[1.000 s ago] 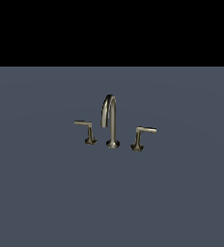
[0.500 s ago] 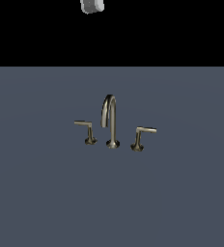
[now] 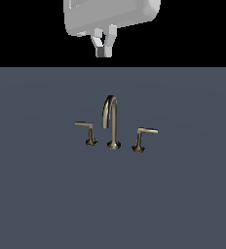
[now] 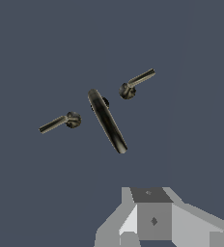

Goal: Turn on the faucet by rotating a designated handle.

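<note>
Two levers flank your faucet on the grey surface; the handle with the long pale bar stands on the exterior view's right of the arched spout, just beside it, the shorter lever on the left. Your gripper hangs high above and well apart from them, touching nothing, fingertips pressed nearly together.
</note>
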